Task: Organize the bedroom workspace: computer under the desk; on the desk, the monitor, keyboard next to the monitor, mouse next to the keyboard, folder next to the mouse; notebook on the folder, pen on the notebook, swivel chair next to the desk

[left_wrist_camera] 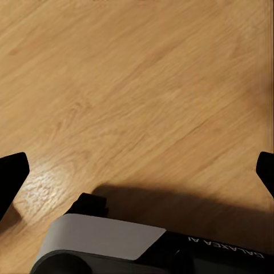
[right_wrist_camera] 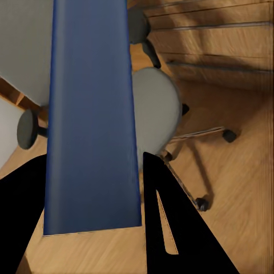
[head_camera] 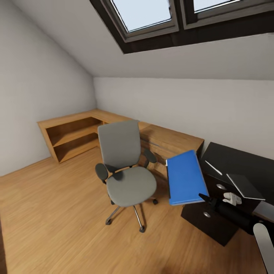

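Attic bedroom, head view: the right end effector (head_camera: 204,197) is clamped on the near edge of the blue folder (head_camera: 186,177), held level in the air just off the corner of the black surface (head_camera: 228,156) and not touching it. The folder hangs over bare wood floor (head_camera: 57,220) between that surface and the swivel chair (head_camera: 127,171), which stands near the folder's outer side, seat empty, back toward the wall. Open floor lies on the chair's far side from the surface and in front of it. On the surface top, close to the folder: the pen (head_camera: 213,167) near the front edge, the grey notebook (head_camera: 245,186) beside it and nearer the robot, partly overhanging the front edge. Round knobs show on the drawer fronts below. Behind the chair, a light-wood corner unit (head_camera: 76,133) w/ open shelves runs along both walls under a skylight (head_camera: 152,15).

Right wrist view: two black fingers (right_wrist_camera: 171,228) flank the folder (right_wrist_camera: 91,114), w/ chair seat, armrests and chrome base (right_wrist_camera: 200,165) beneath.

Left wrist view: left end effector (left_wrist_camera: 137,177) spread apart over plain floor (left_wrist_camera: 142,85), holding nothing; the robot's grey body is below it.
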